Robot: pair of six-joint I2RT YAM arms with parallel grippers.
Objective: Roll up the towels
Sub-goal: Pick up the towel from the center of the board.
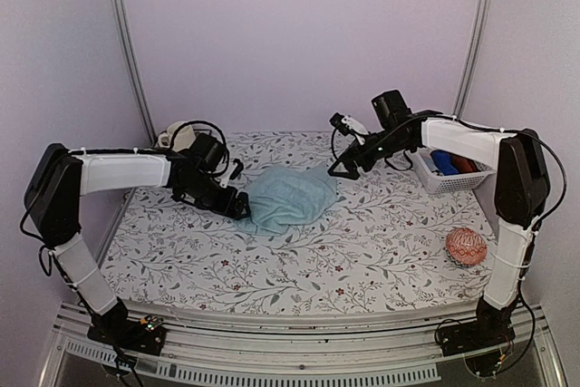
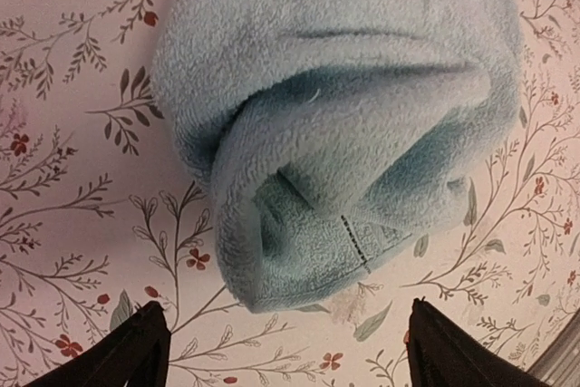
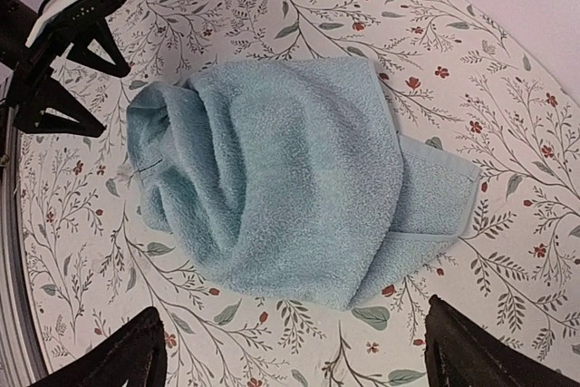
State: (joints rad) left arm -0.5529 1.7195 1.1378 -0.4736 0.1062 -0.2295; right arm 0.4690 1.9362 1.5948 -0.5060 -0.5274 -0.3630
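**Top external view.**
- Desk [image 1: 272, 269]: floral-printed cover, walled on the left, back and right. There is a broad bare strip between the towel and the near edge.
- Light blue towel [image 1: 288, 198]: lies loosely crumpled at the middle of the desk, toward the back, with its long axis running left to right.
- Left pincer [image 1: 237, 206]: low, at the towel's left end. I cannot tell here whether it touches the cloth.
- Right pincer [image 1: 340, 169]: at the towel's back right corner, raised off the desk.
- White basket [image 1: 450, 178]: back right, against the wall, holding a bright blue item and a reddish one.
- Patterned ball [image 1: 467, 246]: near the right edge, well apart from the towel.

**Left wrist view.**
- The towel's crumpled end faces the camera. Its layers curl inward, and a stitched hem runs along the lowest lip.
- The left pincer is spread wide, a black tip in each bottom corner. Only bare desk lies between them, just short of the hem.

**Right wrist view.**
- The towel is seen from above as an uneven, crumpled heap. One flat hemmed corner sticks out on the right.
- The right pincer is spread wide and grips nothing.
- Bare print surrounds the cloth on all sides.
- The left pincer's open tips stand at the upper left, beside the towel's end.
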